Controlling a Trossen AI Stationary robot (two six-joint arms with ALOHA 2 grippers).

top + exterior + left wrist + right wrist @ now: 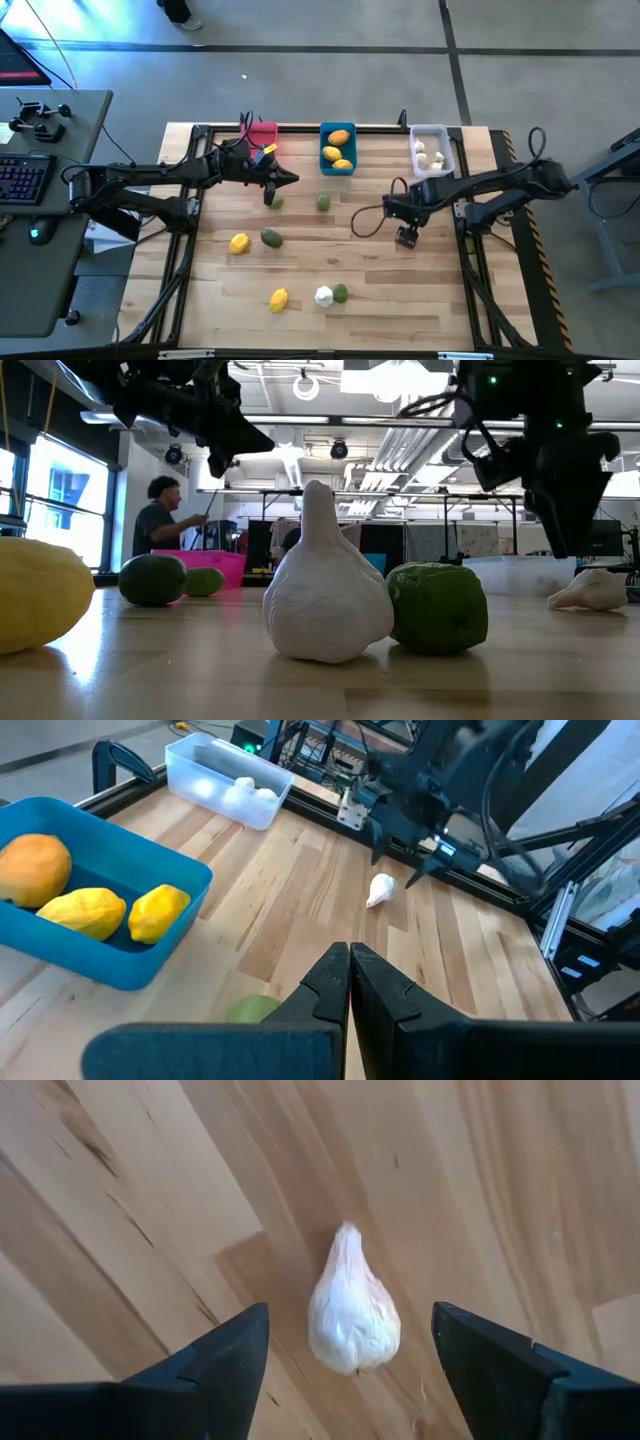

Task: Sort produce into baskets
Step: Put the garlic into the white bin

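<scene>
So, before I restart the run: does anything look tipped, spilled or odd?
Nothing spilled. One white garlic lies on its side on the table between the right gripper's open fingers, outside the pale bin.

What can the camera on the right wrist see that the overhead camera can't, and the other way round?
Only the right wrist view shows the white garlic lying on its side on the wood between the right gripper's open fingers, untouched.

Only the high view shows the whole layout: the pink basket, blue basket with yellow-orange fruit, pale basket with white pieces, loose produce on the table, and the left gripper, shut, near the pink and blue baskets.

Both show the right gripper over the tabletop.
</scene>
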